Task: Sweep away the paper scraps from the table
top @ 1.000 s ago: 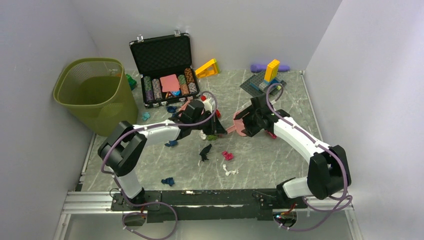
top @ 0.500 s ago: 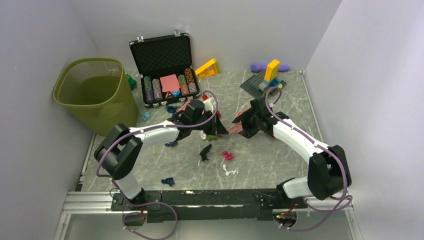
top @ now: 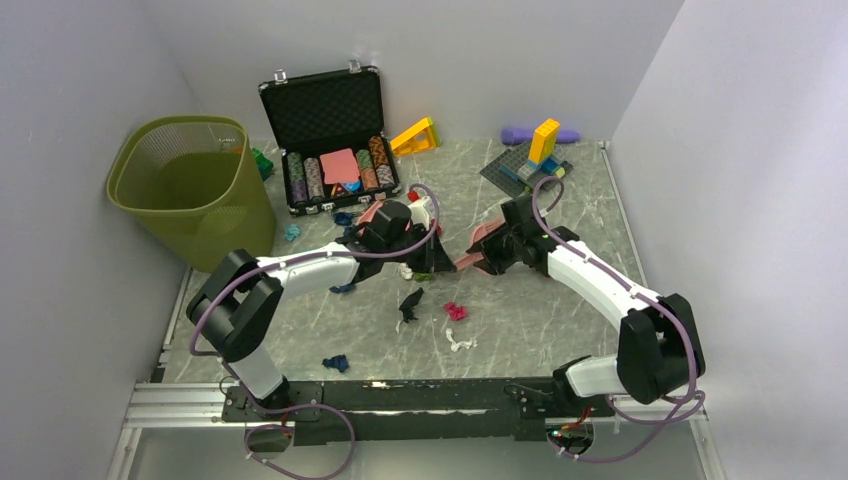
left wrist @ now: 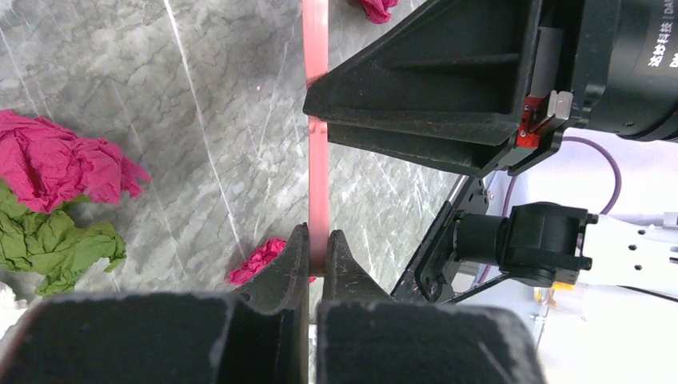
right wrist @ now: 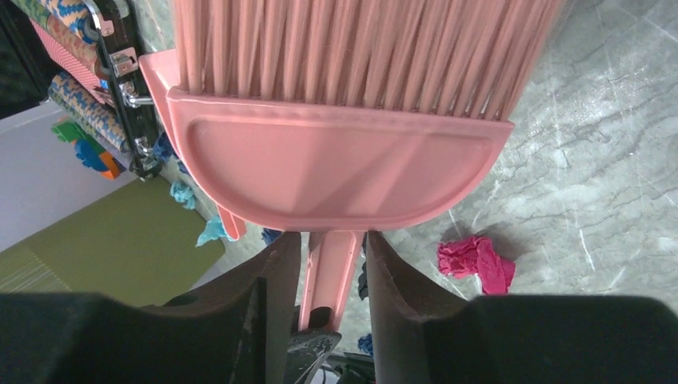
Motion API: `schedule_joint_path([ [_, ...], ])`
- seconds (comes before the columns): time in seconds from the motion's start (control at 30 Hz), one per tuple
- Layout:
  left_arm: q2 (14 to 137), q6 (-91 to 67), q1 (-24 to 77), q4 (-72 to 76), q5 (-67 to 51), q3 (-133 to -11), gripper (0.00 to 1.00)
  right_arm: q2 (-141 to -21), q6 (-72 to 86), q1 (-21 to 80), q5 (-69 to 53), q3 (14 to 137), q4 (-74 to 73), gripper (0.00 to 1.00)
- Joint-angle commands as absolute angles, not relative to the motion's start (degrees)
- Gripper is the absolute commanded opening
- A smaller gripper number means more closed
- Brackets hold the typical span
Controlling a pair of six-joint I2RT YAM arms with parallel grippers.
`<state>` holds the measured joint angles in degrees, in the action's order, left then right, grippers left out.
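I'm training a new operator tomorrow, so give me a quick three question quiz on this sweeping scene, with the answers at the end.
1. True or false: the right gripper is shut on the handle of the pink brush.
2. Multiple choice: the green waste bin stands at A) the far left of the table, B) its far right, C) the middle of its near rail.
3. Fill in: in the left wrist view, the left gripper pinches a thin strip whose colour is ___.

Key: 1 false; 2 A; 3 pink.
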<state>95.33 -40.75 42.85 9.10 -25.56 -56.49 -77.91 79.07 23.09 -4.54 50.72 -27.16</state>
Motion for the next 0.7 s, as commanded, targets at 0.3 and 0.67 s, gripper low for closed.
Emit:
schedule_joint_path([
  [0.3,89.0,-29.6,44.0,3.8,-28.2,-59.0,0.00,-73.9,66.8,22.8,3.8,57.7,-34.8,0.79],
  [0.67,82.9,-13.0,48.4,-10.8,-10.2,-61.3,0.00,-78.7,54.6,18.3,2.9,69.7,-44.7,0.87],
])
